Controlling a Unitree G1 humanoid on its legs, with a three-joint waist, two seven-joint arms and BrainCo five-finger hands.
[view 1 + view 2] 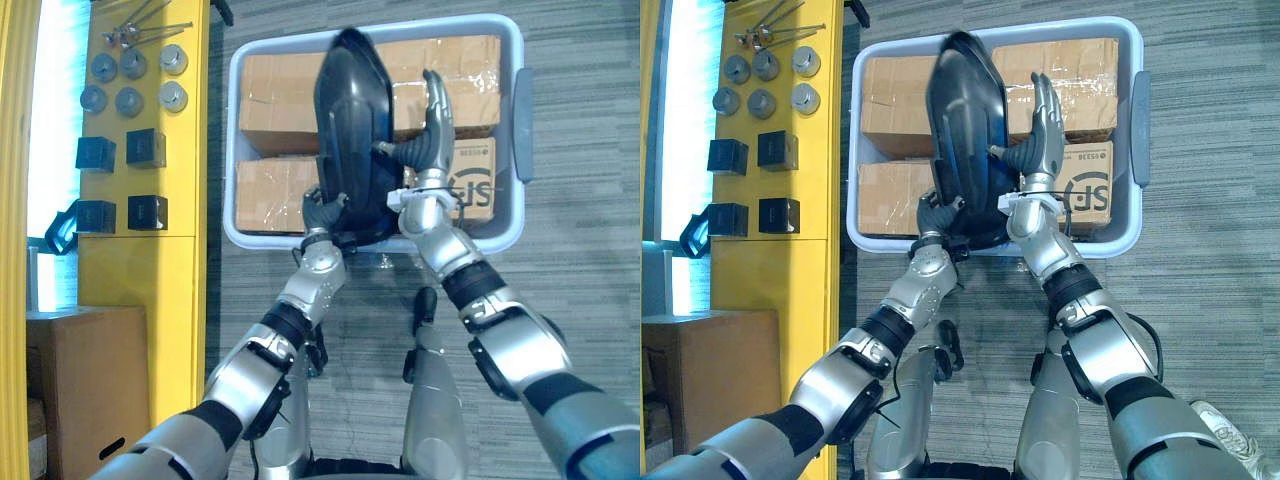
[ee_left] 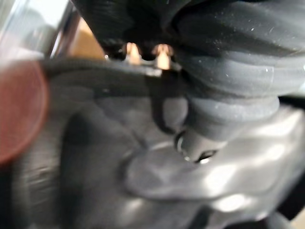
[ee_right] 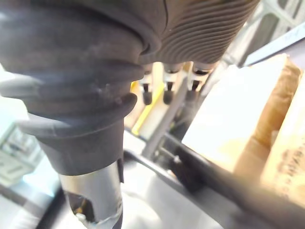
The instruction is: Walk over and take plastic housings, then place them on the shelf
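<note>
A black glossy plastic housing point(image 1: 350, 130) stands on end between my two hands, above a grey bin point(image 1: 232, 150). My left hand point(image 1: 322, 212) is at its lower left edge, with the thumb point(image 2: 214, 119) pressed on the housing's surface point(image 2: 95, 167) and the fingers curled round the rim. On the housing's right side, my right hand point(image 1: 432, 140) has straight fingers pointing away from me, and its thumb touches the shell. In the right wrist view the right hand's point(image 3: 95, 95) fingers stay straight.
The bin holds several taped cardboard boxes point(image 1: 275, 100) and sits on grey carpet. A yellow shelf point(image 1: 185, 270) to the left carries black cubes point(image 1: 146, 148) and grey round parts point(image 1: 129, 100). A brown carton point(image 1: 85, 380) stands at the lower left.
</note>
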